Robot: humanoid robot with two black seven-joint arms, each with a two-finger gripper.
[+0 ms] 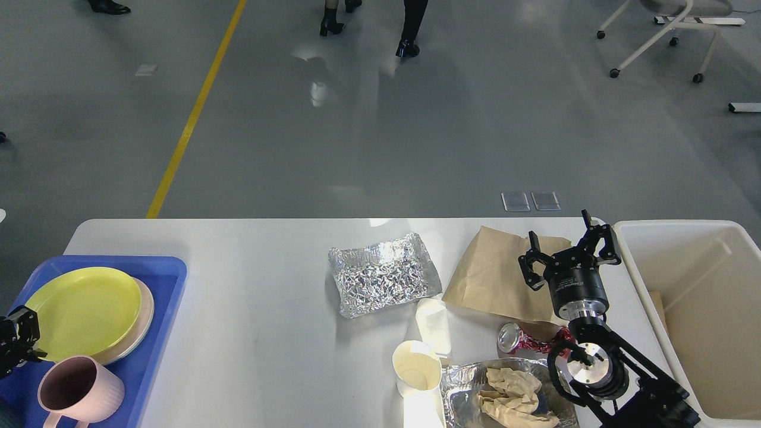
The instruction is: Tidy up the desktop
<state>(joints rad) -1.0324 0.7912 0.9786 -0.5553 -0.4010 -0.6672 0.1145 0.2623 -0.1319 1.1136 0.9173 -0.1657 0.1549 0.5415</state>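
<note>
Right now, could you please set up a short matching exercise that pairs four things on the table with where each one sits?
Things:
1. yellow plate
2. crushed red can
3. crumpled paper
4. right gripper

Places:
A. in the foil tray at the near edge
B. over the brown paper bag
C. on the blue tray, behind the pink mug
D. on the desktop, just near the paper bag's near edge

Pairs: 1-C, 2-D, 3-A, 4-B

No text can be read — labels too small.
</note>
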